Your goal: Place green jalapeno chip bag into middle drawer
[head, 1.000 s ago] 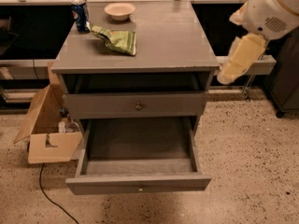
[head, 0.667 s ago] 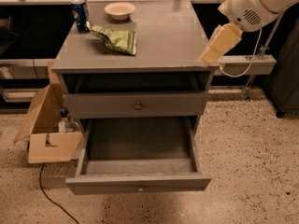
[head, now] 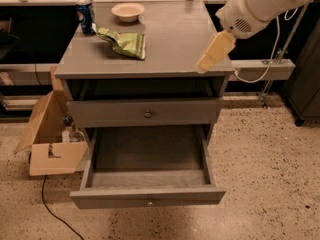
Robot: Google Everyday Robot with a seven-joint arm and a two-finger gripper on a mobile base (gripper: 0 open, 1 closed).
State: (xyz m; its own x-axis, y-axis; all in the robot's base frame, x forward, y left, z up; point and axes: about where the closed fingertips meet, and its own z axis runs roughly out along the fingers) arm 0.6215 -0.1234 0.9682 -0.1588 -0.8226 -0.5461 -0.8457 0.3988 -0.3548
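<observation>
A grey cabinet (head: 75,91) filled the middle of the frame, its worktop (head: 170,44) running toward the top edge. The middle drawer (head: 147,196) stood pulled out toward the bottom of the frame, its grey floor bare to view. Above it the upper drawer (head: 110,113) sat closed, a small knob at its centre. The white arm (head: 260,6) reached in from the upper right. An open cardboard box (head: 52,139) lay on the speckled floor at the left, just beside the cabinet. The cream-coloured hand (head: 212,54) hung over the worktop's right front corner; how far open it was I could not tell. The green chip bag (head: 125,41) lay crumpled on the worktop at upper left, well apart from the hand. Behind it stood a pale bowl (head: 128,11), and a blue can (head: 86,16) stood just beside the bag's left end.
</observation>
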